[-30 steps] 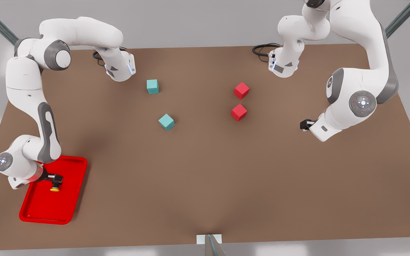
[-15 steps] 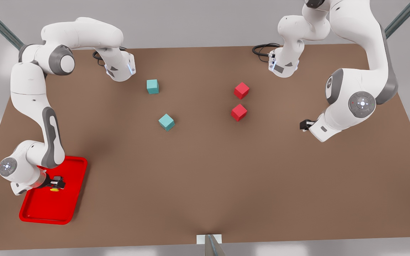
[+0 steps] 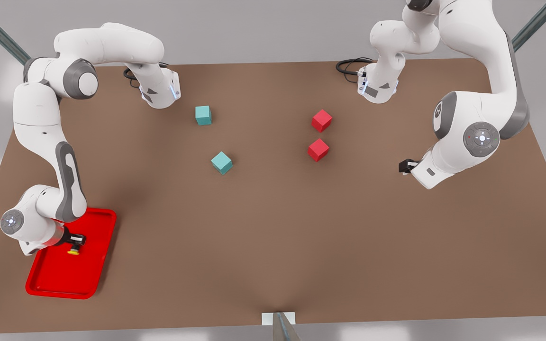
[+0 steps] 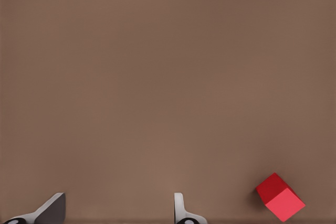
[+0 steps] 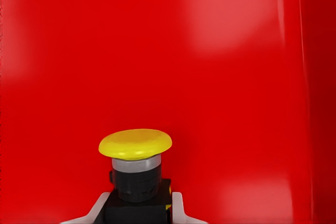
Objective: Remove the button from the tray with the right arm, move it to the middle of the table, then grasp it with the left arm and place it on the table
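right gripper (image 3: 77,240): over tray (image 3: 97,265), jaws closed on black body of button (image 5: 135,145) | left gripper (image 3: 403,166): waiting above table (image 3: 273,237) near red cube (image 4: 280,196), jaws open, empty | risk: grip sits low on the small body; fast lift may tilt or drop button into tray

From high above one long edge we look steeply down on the whole table (image 3: 273,246). Beside the red cubes (image 3: 318,149) we ride the left wrist, facing down at bare tabletop with one red cube (image 4: 280,196) shared with that overview. Over the tray (image 3: 50,279), shared likewise, we ride the right wrist, pressed close to its red floor (image 5: 210,51).
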Tool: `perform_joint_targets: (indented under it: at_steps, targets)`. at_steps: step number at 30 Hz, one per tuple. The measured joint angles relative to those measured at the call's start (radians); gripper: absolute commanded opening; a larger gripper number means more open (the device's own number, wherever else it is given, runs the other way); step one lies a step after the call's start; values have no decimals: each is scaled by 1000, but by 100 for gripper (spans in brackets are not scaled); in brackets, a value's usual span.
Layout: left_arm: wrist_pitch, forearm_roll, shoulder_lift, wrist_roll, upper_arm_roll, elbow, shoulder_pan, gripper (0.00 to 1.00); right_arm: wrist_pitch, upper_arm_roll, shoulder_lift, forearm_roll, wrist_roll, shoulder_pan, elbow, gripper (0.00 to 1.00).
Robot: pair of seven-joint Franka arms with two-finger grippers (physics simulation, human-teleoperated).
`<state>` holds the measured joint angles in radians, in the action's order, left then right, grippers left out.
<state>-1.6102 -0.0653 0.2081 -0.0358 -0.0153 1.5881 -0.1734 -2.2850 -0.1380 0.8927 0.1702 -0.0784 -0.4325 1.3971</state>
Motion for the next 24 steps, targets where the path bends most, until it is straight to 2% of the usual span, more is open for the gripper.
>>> perform_joint_targets:
  at_steps: [5,9,15,19,24]
  targets:
    - [-1,0,4,0,0,0,0,100,42,-3,-31,-2,-16,9,-6,40]
    - [-1,0,5,0,0,0,0,100,105,-84,-88,-4,-28,18,-28,41]
    - [-1,0,6,0,0,0,0,100,188,-152,-117,-9,-8,230,-66,41]
    - [-1,0,7,0,0,0,0,100,261,-162,-106,-53,68,417,-169,41]
    - [-2,0,13,0,0,-1,0,100,286,-159,-5,-86,228,634,-315,41]
